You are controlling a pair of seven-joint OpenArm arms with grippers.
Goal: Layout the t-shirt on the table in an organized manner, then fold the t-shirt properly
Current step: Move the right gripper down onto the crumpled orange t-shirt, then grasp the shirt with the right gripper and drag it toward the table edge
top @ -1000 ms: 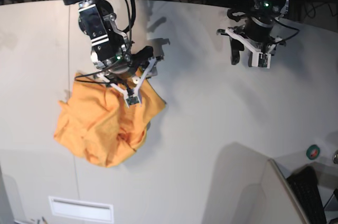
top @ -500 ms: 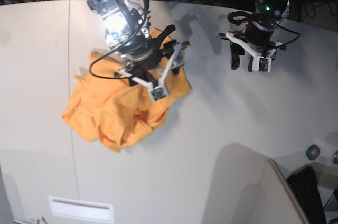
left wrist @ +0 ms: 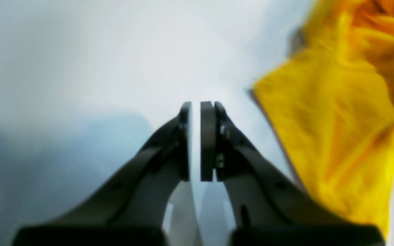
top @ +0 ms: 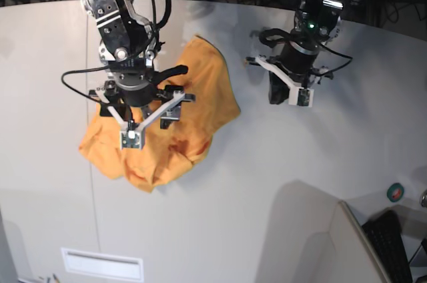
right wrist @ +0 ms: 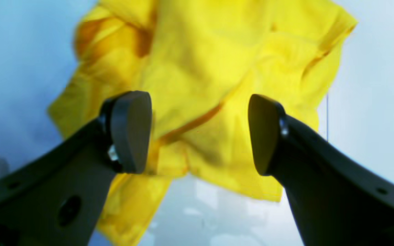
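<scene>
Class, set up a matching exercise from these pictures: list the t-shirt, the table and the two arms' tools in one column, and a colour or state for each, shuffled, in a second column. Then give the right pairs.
Column one:
1. t-shirt
2. table
3. left tool
4. right tool

Column two:
A. wide open above the cloth
B. off-white, smooth
C. shut, with nothing in it
D. orange-yellow, crumpled

Pairs: 1-D, 2-B, 3-C, 4-A

Black arms, white pincer (top: 148, 117) brackets, black cables, green LED
</scene>
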